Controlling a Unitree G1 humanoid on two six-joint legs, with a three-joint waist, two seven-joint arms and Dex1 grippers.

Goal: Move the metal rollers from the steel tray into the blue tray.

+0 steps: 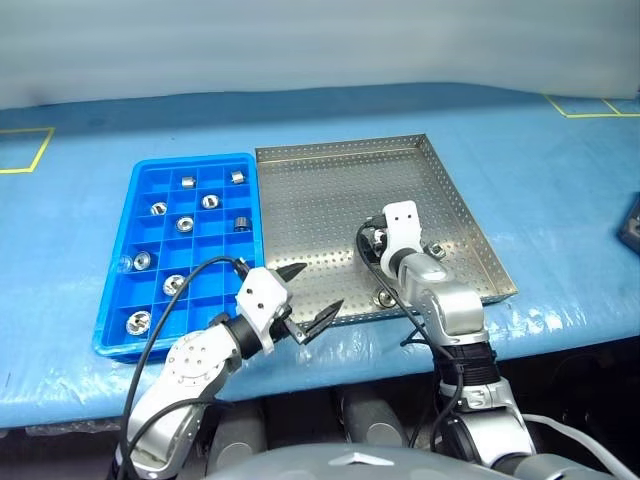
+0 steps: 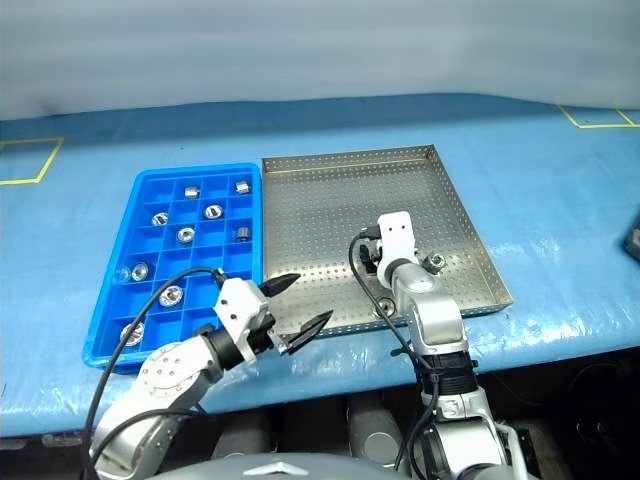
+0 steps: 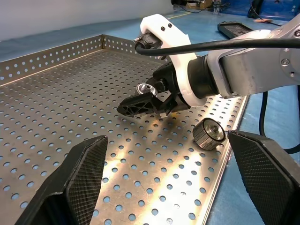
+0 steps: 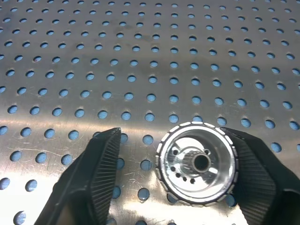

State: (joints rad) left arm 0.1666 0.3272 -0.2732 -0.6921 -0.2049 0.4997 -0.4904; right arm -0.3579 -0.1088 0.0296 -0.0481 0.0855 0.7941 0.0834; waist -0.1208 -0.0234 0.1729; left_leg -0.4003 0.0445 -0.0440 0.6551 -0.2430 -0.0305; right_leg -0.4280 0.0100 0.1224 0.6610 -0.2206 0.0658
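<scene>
From the head camera, the blue tray (image 1: 170,255) sits flush against the steel tray (image 1: 330,190) on a blue-covered table (image 1: 560,190), a layout that keeps each transfer short. Several metal rollers (image 1: 185,223) already lie singly in its compartments; three appear to remain in the steel tray, near its front right corner. The left gripper (image 1: 312,296) hovers over the steel tray's front rim with its jaws spread and empty, probably waiting its turn. The right gripper (image 1: 378,250) is lowered onto the steel tray's floor.

In the left wrist view, the right gripper (image 3: 154,101) points down at the perforated floor with one roller (image 3: 144,88) at its tips, while another roller (image 3: 209,134) lies beside the rim.

In the right wrist view, the roller (image 4: 197,163) lies between the fingers (image 4: 96,173), touching one with a gap to the other: the jaws bracket it, partly spread, not yet pinching.

No brands, labels or writing can be read in any view
</scene>
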